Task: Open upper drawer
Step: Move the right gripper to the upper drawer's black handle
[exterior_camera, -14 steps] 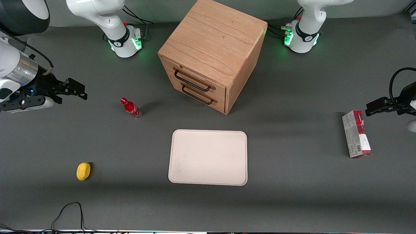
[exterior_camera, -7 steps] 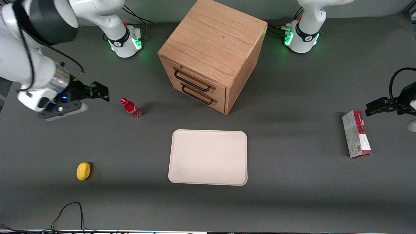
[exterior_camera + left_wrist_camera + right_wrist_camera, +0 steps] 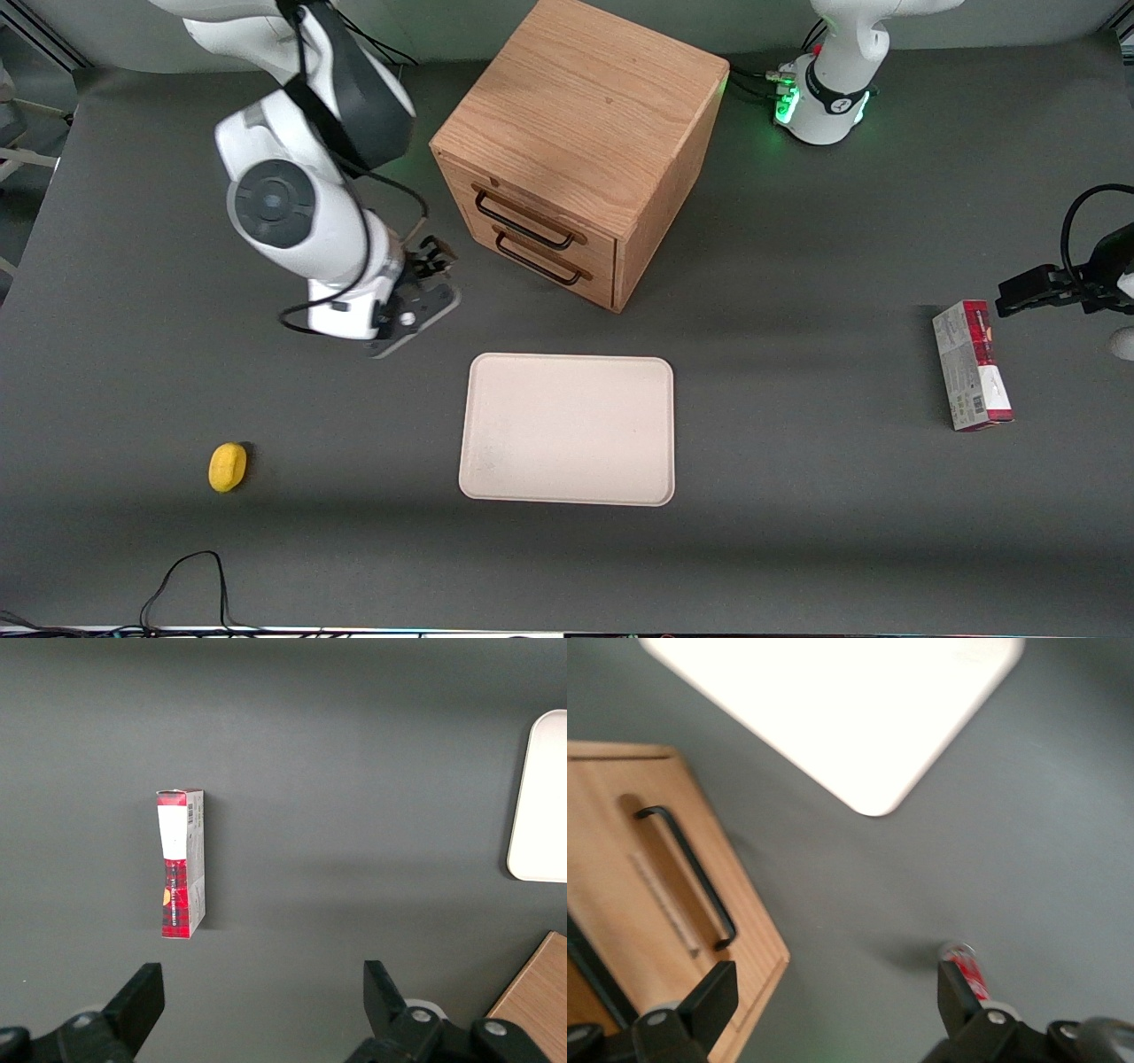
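Judging from the front view, the gripper (image 3: 432, 257) hovered near the shut upper drawer (image 3: 529, 218), just above its twin (image 3: 545, 260), inviting a wrong grab. In the right wrist view the fingers (image 3: 709, 1001) stood apart, empty, bottle (image 3: 967, 972) close underneath.

The worktop (image 3: 797, 549) is a flat, matte, dark grey surface that fills nearly the whole front view. Soft, broad shadow bands cross it lengthwise, which indicates diffuse overhead light. A light grey wall strip (image 3: 443, 27) runs along the edge farthest from the front camera. An oak cabinet (image 3: 585, 115) stands on the worktop and casts a dim shadow toward the parked arm's end. A black cable (image 3: 182, 580) loops onto the nearest edge. A paler floor (image 3: 22, 177) shows past the working arm's end.
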Robot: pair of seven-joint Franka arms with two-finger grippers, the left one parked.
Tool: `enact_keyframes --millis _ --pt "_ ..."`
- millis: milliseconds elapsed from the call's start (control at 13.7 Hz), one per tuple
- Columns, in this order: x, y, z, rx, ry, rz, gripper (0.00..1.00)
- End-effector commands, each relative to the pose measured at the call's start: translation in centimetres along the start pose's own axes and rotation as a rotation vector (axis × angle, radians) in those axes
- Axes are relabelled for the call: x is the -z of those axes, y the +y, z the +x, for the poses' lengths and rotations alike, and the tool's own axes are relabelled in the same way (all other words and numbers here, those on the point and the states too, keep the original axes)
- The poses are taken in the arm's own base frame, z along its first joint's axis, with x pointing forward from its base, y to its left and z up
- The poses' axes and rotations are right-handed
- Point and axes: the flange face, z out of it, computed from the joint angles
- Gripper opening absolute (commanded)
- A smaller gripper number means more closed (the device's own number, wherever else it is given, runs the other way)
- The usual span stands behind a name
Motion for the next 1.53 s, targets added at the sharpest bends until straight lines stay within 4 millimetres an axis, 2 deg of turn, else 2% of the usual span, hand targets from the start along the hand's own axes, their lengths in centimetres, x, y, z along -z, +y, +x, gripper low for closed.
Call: enact_keyframes --millis 0,73,292,803,1168,1460 --pt "0.0 -4.5 1.2 0.148 -0.003 0.042 1.0" --pt "-0.5 -6.4 1.4 0.182 -0.011 0.043 1.0" --pt "-2.3 -8.4 1.9 0.289 -0.038 0.057 1.0" --pt "-6.0 -9.3 2.3 0.334 -0.125 0.125 1.0" --pt "-6.1 -9.3 2.3 0.322 -0.124 0.136 1.0" --pt "-7.0 -10.0 2.8 0.323 -0.122 0.23 1.0"
